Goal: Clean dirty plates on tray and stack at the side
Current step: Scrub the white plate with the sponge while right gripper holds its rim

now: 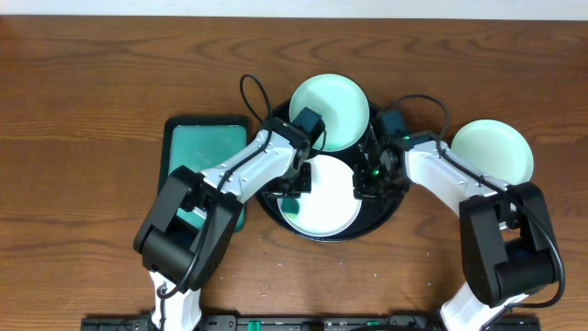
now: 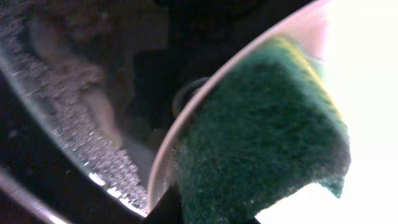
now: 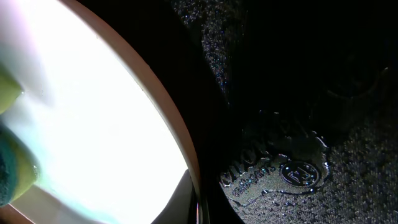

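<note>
The round black tray (image 1: 378,219) holds two plates. One pale mint plate (image 1: 331,108) sits at its far side. A white plate (image 1: 326,207) sits at its near side. My left gripper (image 1: 292,188) is shut on a green sponge (image 2: 261,137) and presses it on the white plate's left part (image 2: 367,74). My right gripper (image 1: 367,184) is shut on that plate's right rim (image 3: 180,143). The sponge also shows at the left edge of the right wrist view (image 3: 9,165). A third mint plate (image 1: 491,152) lies on the table to the right of the tray.
A rectangular teal tray (image 1: 197,147) with a dark rim lies left of the black tray, partly under my left arm. The black tray's textured floor (image 3: 298,168) is wet and shiny. Cables loop above both wrists.
</note>
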